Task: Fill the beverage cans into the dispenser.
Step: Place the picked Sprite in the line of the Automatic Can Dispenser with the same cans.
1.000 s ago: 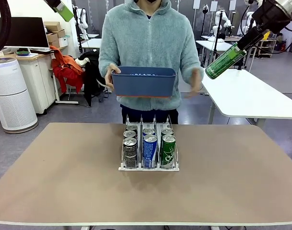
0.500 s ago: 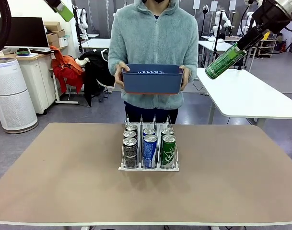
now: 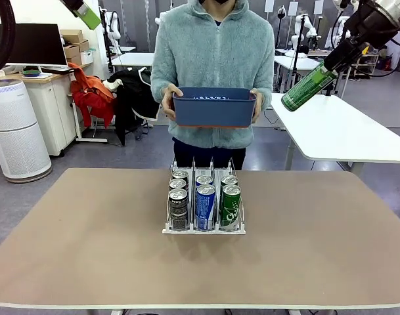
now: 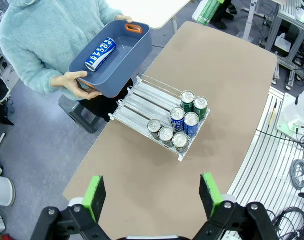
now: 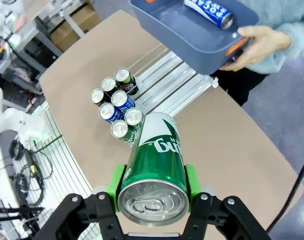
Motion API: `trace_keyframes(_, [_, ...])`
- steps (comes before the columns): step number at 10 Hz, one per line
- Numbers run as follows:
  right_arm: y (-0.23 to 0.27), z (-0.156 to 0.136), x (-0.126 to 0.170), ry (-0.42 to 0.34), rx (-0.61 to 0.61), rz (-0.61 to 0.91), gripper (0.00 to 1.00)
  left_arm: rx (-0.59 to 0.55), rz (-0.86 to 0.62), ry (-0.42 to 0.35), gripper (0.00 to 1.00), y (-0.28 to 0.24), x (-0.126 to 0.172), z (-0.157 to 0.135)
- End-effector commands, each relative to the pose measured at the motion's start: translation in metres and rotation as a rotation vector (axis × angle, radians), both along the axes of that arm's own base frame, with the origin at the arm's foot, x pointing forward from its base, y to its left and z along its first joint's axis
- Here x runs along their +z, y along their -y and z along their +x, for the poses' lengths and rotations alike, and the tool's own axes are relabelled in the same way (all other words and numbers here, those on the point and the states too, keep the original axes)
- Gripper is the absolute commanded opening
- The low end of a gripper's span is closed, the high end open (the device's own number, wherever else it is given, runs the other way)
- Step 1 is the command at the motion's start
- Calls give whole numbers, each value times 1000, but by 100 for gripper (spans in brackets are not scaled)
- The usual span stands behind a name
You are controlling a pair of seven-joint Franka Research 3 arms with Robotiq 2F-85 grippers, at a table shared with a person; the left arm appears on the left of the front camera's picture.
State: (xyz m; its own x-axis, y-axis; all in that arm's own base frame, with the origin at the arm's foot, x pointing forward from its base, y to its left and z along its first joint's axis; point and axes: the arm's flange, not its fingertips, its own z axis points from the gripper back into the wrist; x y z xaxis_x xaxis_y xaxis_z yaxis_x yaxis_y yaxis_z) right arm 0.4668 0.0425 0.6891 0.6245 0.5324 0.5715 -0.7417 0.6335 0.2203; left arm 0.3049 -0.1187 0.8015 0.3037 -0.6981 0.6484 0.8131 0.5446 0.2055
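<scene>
Dispenser holds seven cans. Right gripper, high up right of dispenser, squeezes green can. Left gripper, high up left of dispenser, jaws spread wide, empty.

A green can is held aloft by the right gripper. In the dispenser, seven cans are racked.
</scene>
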Motion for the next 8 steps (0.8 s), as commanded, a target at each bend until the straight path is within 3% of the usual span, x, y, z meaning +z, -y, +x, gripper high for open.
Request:
trace_keyframes(1, [-15, -43, -5, -13, -186, -47, 58, 1, -1, -3, 100, -1, -2, 0])
trace_keyframes(3, [-31, -80, -27, -49, -280, -86, 58, 1, -1, -3, 100, -1, -2, 0])
trace_keyframes(4, [-37, -91, -38, -63, -270, -98, 58, 1, -1, -3, 100, -1, -2, 0])
trace_keyframes(8, [-66, -100, -112, -66, -242, -137, 58, 1, -1, -3, 100, -1, -2, 0])
